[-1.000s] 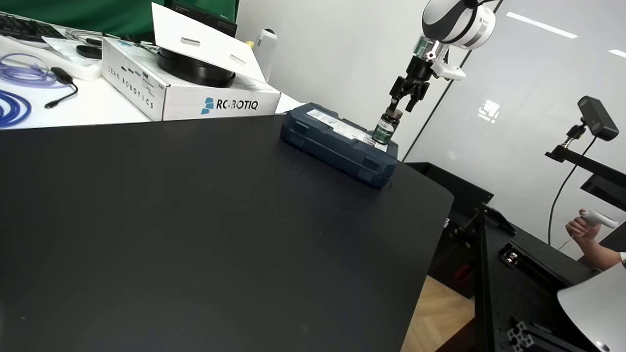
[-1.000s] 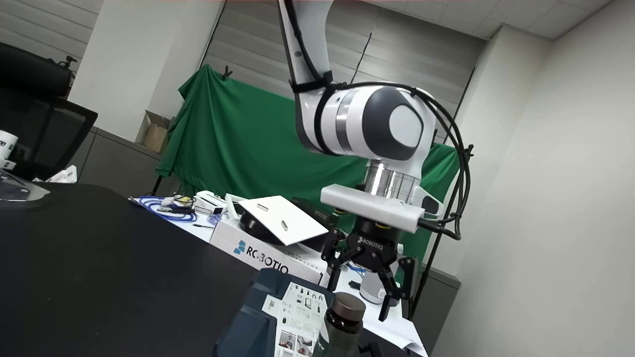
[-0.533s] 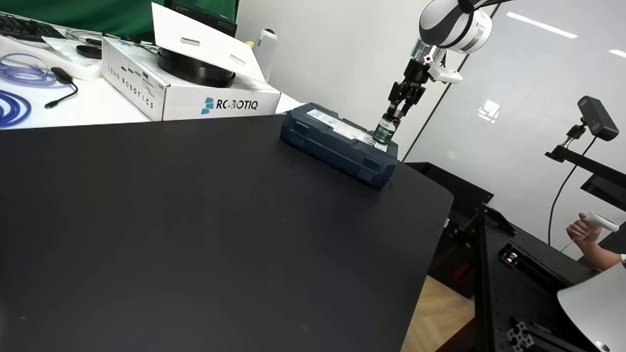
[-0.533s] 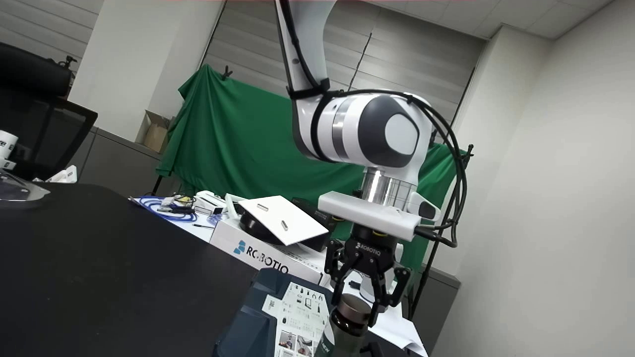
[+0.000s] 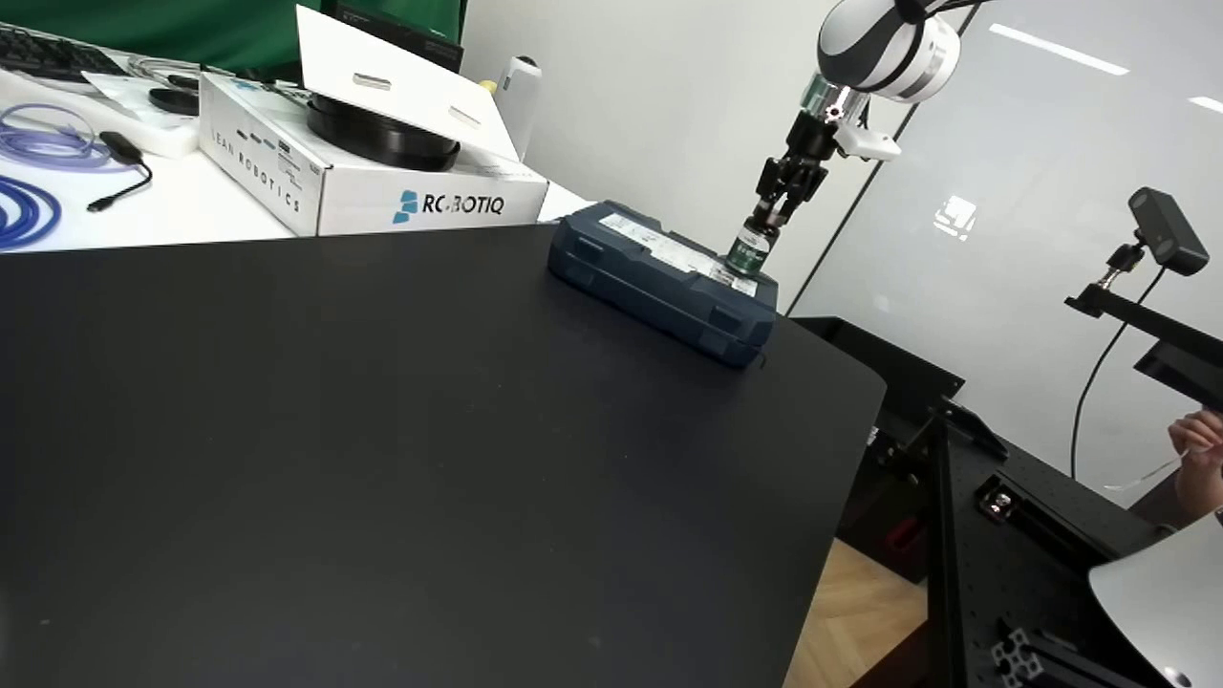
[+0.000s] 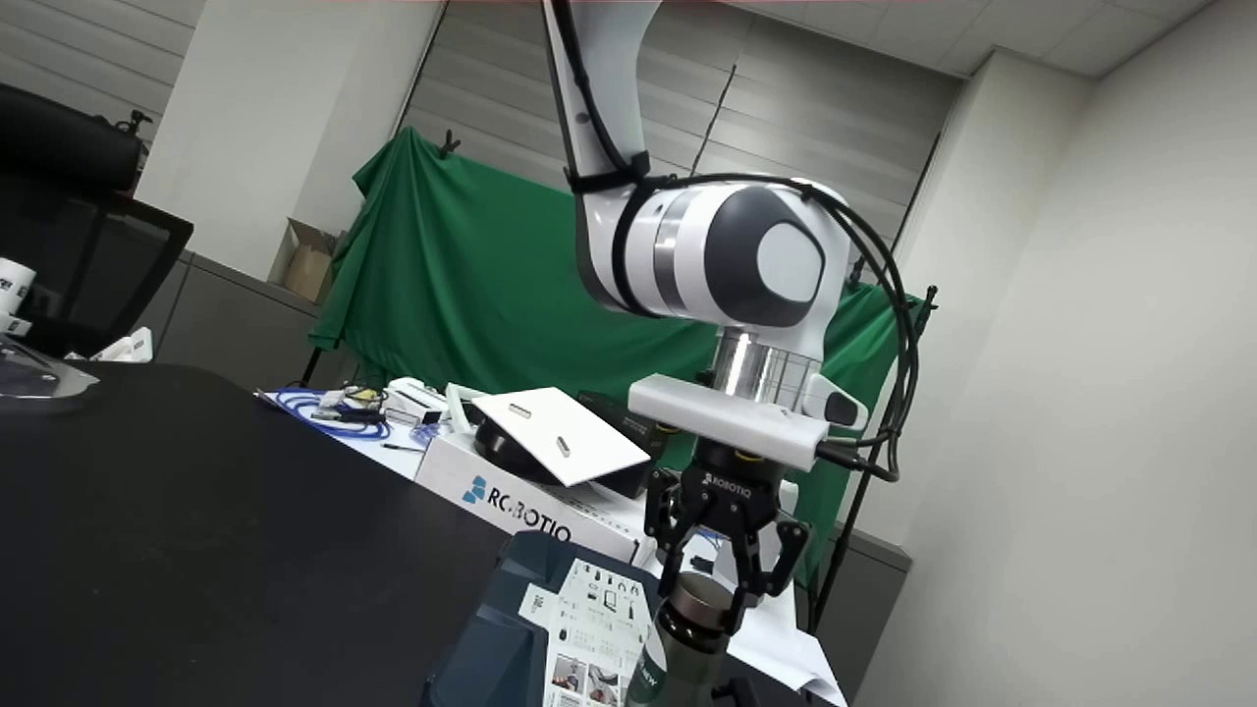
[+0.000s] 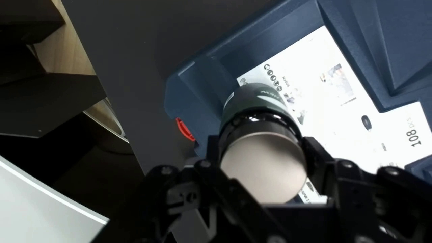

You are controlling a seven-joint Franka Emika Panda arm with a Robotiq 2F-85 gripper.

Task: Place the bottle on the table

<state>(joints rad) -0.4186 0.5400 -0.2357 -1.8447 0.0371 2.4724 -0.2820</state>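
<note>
The bottle (image 5: 750, 251) has a brownish cap and a dark green labelled body. It stands over the labelled top of the dark blue case (image 5: 650, 282); whether its base touches the case I cannot tell. My gripper (image 6: 702, 601) is shut on it, one finger on each side of the cap and neck. In the wrist view the cap of the bottle (image 7: 265, 165) fills the space between the fingers, and its body tilts away above. The black table (image 5: 430, 430) spreads out in front of the case. The bottle's lower end is cut off in an exterior view (image 6: 687, 658).
A white Robotiq box (image 5: 420, 196) with a tilted white panel (image 5: 401, 76) stands behind the table. Blue cables (image 5: 24, 215) lie on the white surface at left. A black bracket with a camera (image 5: 1168, 229) and a person's hand (image 5: 1199, 440) are at right.
My gripper has come down around the bottle's cap and closed on it. In the last half second the bottle has shifted very slightly upward. The person's hand at right has moved.
</note>
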